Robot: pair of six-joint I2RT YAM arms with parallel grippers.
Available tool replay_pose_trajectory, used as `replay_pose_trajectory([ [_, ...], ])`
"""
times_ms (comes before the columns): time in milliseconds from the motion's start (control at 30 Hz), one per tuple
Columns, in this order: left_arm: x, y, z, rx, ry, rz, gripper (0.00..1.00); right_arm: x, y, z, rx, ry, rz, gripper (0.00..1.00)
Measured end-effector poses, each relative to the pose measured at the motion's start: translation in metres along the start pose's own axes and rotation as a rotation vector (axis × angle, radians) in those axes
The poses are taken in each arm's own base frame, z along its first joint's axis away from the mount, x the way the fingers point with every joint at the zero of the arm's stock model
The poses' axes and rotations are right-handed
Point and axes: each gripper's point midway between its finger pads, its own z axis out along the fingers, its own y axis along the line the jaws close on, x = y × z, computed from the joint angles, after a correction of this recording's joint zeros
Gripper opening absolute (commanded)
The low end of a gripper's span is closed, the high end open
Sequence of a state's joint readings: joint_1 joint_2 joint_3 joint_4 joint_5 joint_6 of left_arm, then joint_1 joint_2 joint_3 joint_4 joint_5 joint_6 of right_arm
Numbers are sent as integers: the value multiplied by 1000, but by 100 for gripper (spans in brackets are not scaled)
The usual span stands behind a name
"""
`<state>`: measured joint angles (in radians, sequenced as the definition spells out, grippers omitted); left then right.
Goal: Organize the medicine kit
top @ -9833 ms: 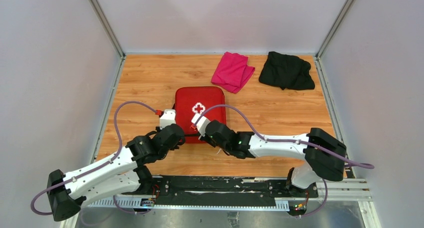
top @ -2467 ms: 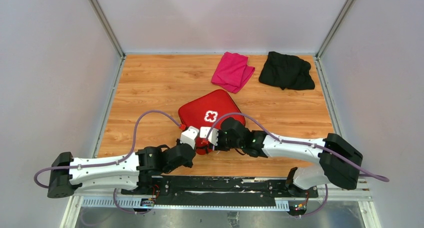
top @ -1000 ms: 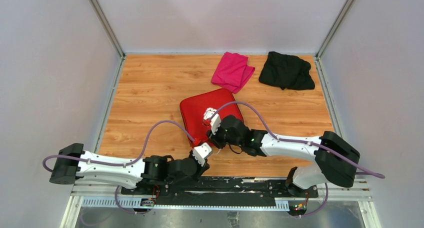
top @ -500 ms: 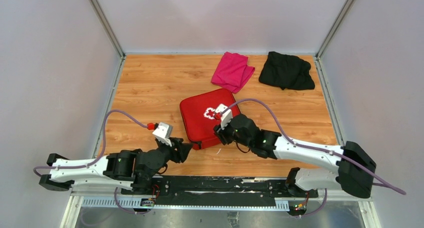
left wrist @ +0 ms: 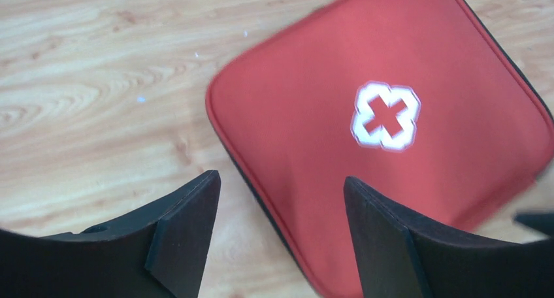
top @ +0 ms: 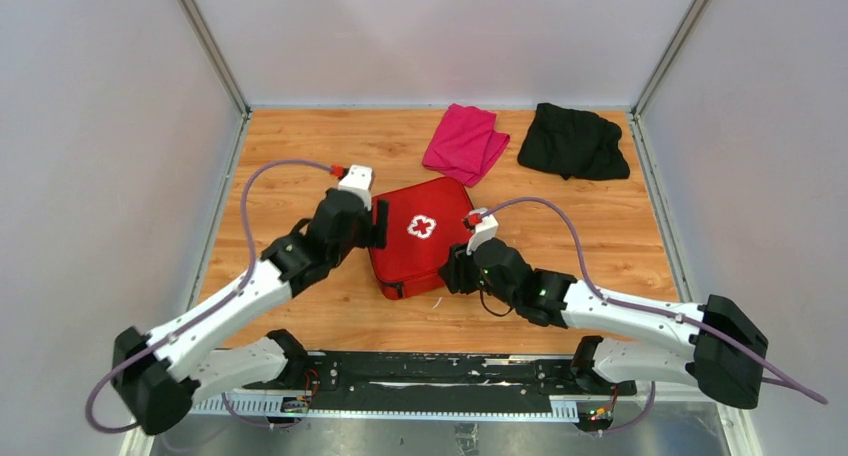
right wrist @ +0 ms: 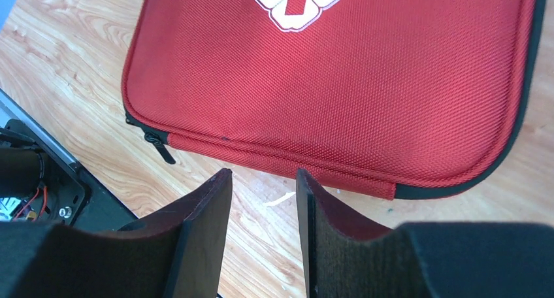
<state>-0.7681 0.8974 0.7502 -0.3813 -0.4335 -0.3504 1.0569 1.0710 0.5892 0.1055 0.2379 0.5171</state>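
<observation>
While it lies flat and zipped shut near the middle of the top view, the medicine kit point(top: 418, 234) sits turned at a slant, its red woven lid bearing a white cross emblem point(right wrist: 298, 2), with black trim along one rounded edge and a black zip pull point(right wrist: 159, 148) at its lower left corner. The left gripper point(left wrist: 281, 187) hovers over the kit's left edge with jaws spread wide and nothing between them. The right gripper point(right wrist: 262, 180) sits just off the kit's lower edge, jaws parted narrowly over bare wood and gripping nothing. The wooden table point(top: 290, 156) lies bare at left and right of the kit. A folded pink cloth point(top: 464, 142) lies near its upper right corner, and a black cloth point(top: 573, 141) further right by the back wall.
</observation>
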Motion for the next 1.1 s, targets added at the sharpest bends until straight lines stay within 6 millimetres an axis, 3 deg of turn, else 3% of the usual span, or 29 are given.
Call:
replay_pose_trajectory([
  [133, -20, 2, 50, -1, 61, 40, 81, 14, -4, 8, 38, 42, 61, 47],
  [300, -29, 7, 104, 37, 128, 73, 85, 24, -14, 15, 102, 71, 107, 49],
  [433, -16, 5, 137, 79, 196, 123, 86, 20, -21, 16, 125, 62, 145, 51],
  [533, 6, 6, 154, 101, 260, 160, 87, 16, -34, 18, 162, 52, 172, 51],
  [600, 7, 6, 161, 117, 270, 164, 87, 14, -41, 19, 179, 50, 181, 51],
  [767, 4, 3, 164, 159, 270, 155, 89, 12, -56, 19, 212, 52, 192, 51],
  [900, 10, -3, 154, 211, 268, 134, 93, 9, -71, 22, 227, 59, 164, 52],
  [1100, 36, 7, 96, 218, 253, 63, 94, -11, -101, 25, 276, 48, 49, 54],
])
